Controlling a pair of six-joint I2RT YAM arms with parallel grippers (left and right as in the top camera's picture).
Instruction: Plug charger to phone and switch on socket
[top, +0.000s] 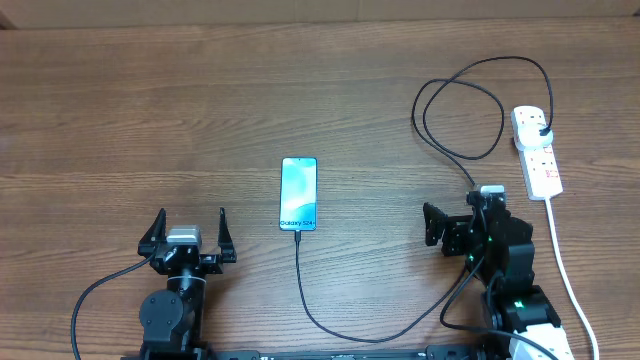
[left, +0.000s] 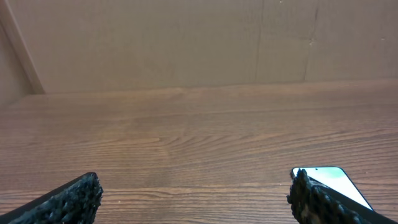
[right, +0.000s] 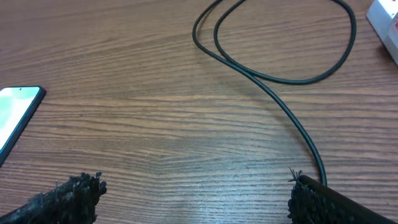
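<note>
Phone (top: 298, 193) is lying flat, screen up, pretty much mid-table, between the two arms and a bit further out than them. Screen's lit a light blue-teal, and you can read "Galaxy" in small dark text at the end nearest the robot. There's more after it, but it's too small for me to make out.

Charger (top: 301, 285) is a thin black cable. Its small end meets the phone's near edge, though I can't tell if it's fully seated. From there it runs toward the robot, sweeps right along the table's near edge and passes by the right arm. It makes a couple of loose loops out at the far right and ends in the socket (top: 541, 168).

Socket is a white strip at the far right, well apart from the phone, with reddish markings on top. Whatever's printed there is unreadable, and I can't tell which way the switches are. A thick white cord (top: 566, 272) trails off its near end toward the robot.

Left gripper (top: 190, 216) has its fingers spread wide, holding nothing, off to the left of the phone. Right gripper (right: 193, 200) is also wide and empty, with the cable running right up to one finger.

Table (top: 120, 110) is brown wood grain. Plain beige board (left: 155, 43) stands behind it.
</note>
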